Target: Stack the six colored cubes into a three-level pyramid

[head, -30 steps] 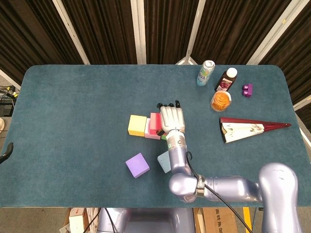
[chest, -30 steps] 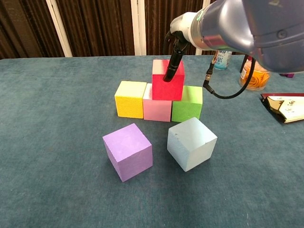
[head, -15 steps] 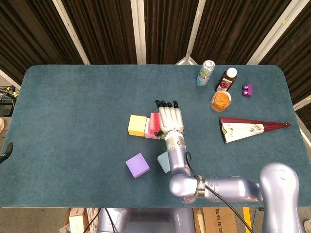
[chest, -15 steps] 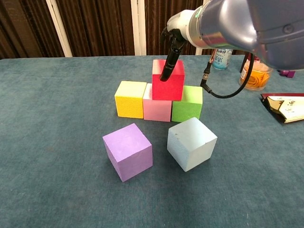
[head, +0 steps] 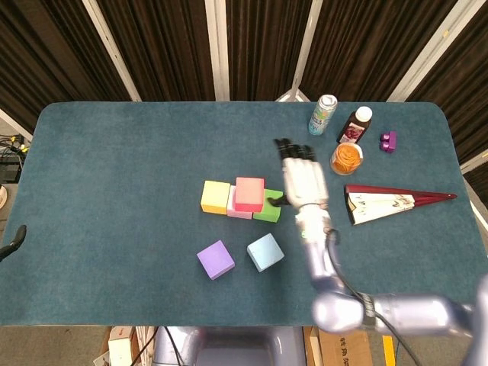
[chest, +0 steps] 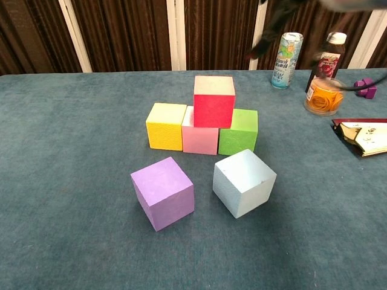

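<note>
A yellow cube (head: 215, 197) (chest: 166, 125), a pink cube (chest: 199, 139) and a green cube (head: 269, 209) (chest: 239, 131) stand in a row. A red cube (head: 249, 194) (chest: 213, 101) sits on top, over the pink and green ones. In front lie a purple cube (head: 216, 259) (chest: 162, 193) and a light blue cube (head: 265, 252) (chest: 243, 182), each on its own. My right hand (head: 303, 183) hovers to the right of the stack, fingers spread, holding nothing. The chest view shows only a blurred dark finger near the top edge. Of my left hand only a dark finger shows.
At the back right stand a can (head: 323, 114) (chest: 285, 52), a dark bottle (head: 354, 125) (chest: 322, 60), an orange jar (head: 348, 158) (chest: 323, 96) and a small purple piece (head: 388, 141). A maroon folded fan (head: 389, 202) lies at the right. The dark finger of my left hand pokes in at the table's left edge.
My right hand has let go of the red cube and moved away to the right and up. The red cube stays on the pink and green cubes.
</note>
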Controlling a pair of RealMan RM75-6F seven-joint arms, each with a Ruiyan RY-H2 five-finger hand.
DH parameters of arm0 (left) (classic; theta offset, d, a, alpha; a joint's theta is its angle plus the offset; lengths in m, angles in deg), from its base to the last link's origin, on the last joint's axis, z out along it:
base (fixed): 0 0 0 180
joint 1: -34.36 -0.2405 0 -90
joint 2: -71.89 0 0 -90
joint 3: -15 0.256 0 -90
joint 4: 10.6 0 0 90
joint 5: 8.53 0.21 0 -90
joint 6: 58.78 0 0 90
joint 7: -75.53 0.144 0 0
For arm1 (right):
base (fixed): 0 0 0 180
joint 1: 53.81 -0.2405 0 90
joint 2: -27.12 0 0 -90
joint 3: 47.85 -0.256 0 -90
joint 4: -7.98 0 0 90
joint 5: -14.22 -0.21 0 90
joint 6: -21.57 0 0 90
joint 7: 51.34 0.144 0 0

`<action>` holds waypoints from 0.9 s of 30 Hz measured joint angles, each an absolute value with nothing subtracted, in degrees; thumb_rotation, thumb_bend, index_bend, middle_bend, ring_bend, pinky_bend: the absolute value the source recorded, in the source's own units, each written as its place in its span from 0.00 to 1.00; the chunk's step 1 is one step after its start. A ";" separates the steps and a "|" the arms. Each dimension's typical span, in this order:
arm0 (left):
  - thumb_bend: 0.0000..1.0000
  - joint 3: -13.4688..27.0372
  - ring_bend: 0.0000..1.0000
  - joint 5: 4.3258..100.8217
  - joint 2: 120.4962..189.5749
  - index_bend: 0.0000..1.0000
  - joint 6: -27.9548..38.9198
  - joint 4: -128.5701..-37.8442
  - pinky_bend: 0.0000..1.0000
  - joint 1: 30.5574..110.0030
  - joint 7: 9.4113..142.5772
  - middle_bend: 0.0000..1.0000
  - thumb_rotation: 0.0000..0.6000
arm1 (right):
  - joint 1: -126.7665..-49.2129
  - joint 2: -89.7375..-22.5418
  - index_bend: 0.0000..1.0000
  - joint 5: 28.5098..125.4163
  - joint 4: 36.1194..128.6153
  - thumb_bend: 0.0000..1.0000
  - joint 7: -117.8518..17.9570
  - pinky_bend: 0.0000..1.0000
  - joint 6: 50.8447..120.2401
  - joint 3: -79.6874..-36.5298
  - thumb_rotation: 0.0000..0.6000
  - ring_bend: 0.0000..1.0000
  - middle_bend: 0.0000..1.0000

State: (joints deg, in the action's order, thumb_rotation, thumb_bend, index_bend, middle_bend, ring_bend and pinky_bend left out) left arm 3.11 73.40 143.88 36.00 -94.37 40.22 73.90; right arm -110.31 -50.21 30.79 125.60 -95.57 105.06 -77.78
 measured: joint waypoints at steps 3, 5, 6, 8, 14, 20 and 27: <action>0.35 4.15 0.00 74.52 142.83 0.14 35.35 -95.25 0.00 40.11 72.55 0.01 1.00 | -103.29 -43.43 0.05 36.82 130.43 0.09 -92.59 0.00 106.95 -74.23 1.00 0.10 0.08; 0.35 5.07 0.00 75.44 141.91 0.14 34.51 -95.93 0.00 40.10 71.68 0.01 1.00 | -99.18 -39.77 0.05 40.84 132.09 0.09 -90.22 0.00 107.47 -71.66 1.00 0.10 0.08; 0.35 5.47 0.00 75.82 141.54 0.14 34.08 -96.21 0.00 40.13 71.33 0.01 1.00 | -96.48 -37.62 0.05 43.79 132.76 0.09 -88.23 0.00 107.65 -69.86 1.00 0.10 0.08; 0.35 6.29 0.00 76.50 140.92 0.14 33.00 -96.75 0.00 40.30 70.85 0.01 1.00 | -92.88 -35.40 0.05 48.60 133.15 0.09 -84.60 0.00 107.76 -67.13 1.00 0.10 0.08; 0.31 7.99 0.00 78.47 139.01 0.13 30.10 -97.73 0.00 41.33 70.94 0.01 1.00 | -80.22 -32.18 0.05 65.91 130.56 0.09 -69.80 0.00 109.75 -57.45 1.00 0.09 0.08; 0.31 9.47 0.00 81.52 133.97 0.12 24.99 -99.60 0.00 44.05 70.45 0.01 1.00 | -70.67 -33.90 0.05 81.91 120.19 0.09 -61.59 0.00 115.06 -49.55 1.00 0.09 0.08; 0.27 10.60 0.00 85.50 126.64 0.10 15.68 -103.71 0.00 50.07 71.67 0.01 1.00 | -62.60 -38.88 0.05 88.92 108.32 0.09 -51.07 0.00 119.37 -46.62 1.00 0.08 0.08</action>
